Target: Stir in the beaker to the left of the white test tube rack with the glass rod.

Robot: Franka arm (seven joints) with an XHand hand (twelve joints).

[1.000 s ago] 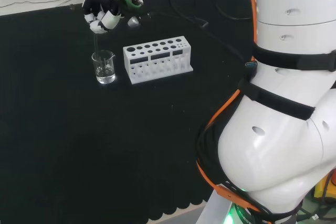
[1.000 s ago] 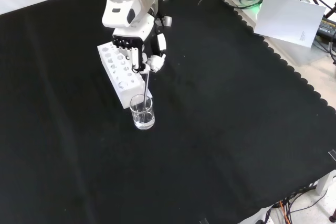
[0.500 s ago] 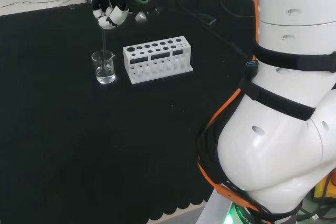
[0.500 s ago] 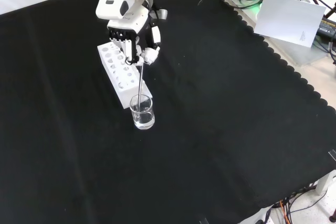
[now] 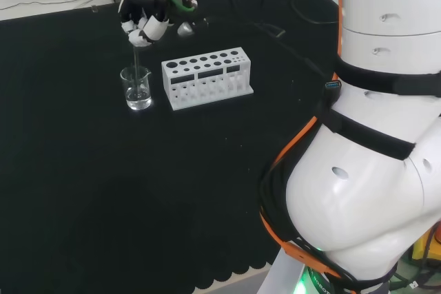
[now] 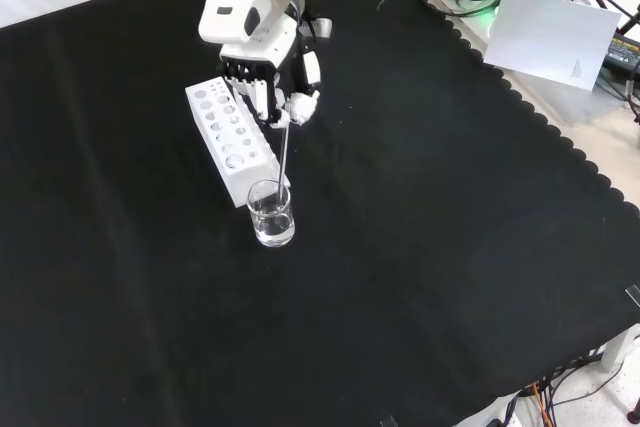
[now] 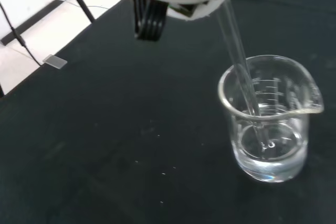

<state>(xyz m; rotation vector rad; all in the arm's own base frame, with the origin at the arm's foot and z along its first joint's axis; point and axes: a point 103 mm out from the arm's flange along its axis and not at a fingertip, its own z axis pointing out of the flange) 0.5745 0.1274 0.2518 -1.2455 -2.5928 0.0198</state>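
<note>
A white paper sheet lies beside the black cloth.

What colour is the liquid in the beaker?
Clear and colourless, like water. The beaker shows it best in the wrist view, with the glass rod dipping into it.

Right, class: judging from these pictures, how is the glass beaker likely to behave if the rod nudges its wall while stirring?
The beaker looks like thin clear glass, so probably fragile. It holds only a shallow pool of clear liquid, so it is likely light and could slide on the cloth. The glass rod, held in the hand, dips into the liquid, so a sideways push might tip it.
</note>
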